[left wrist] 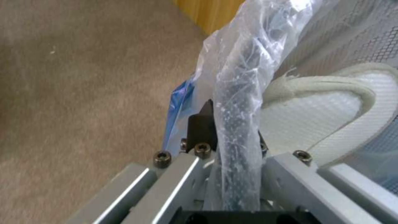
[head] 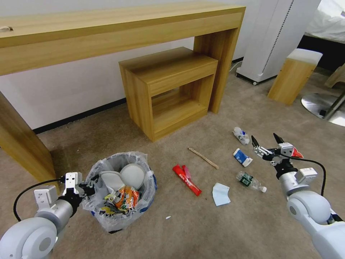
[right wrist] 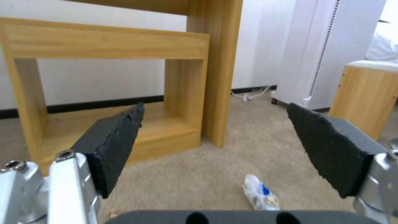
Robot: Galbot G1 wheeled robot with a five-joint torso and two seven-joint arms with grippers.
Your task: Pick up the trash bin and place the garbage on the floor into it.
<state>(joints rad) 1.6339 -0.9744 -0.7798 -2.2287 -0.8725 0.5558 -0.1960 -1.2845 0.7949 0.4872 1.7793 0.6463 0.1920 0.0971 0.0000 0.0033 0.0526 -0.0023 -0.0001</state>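
The trash bin, blue with a crinkly plastic bag over its rim, is at the lower left on the beige floor. My left gripper is shut on its left rim, one finger outside the bag. Inside lie white slippers and an orange wrapper. Garbage lies on the carpet: a red wrapper, a wooden stick, a blue mask, a plastic bottle, a blue-white cup and a crumpled white piece. My right gripper hovers open above the cup.
A long wooden desk stands against the wall, with a small wooden cabinet under it. At the right are a white appliance, a wooden stool and a metal chair base. A tiny white scrap lies near the bin.
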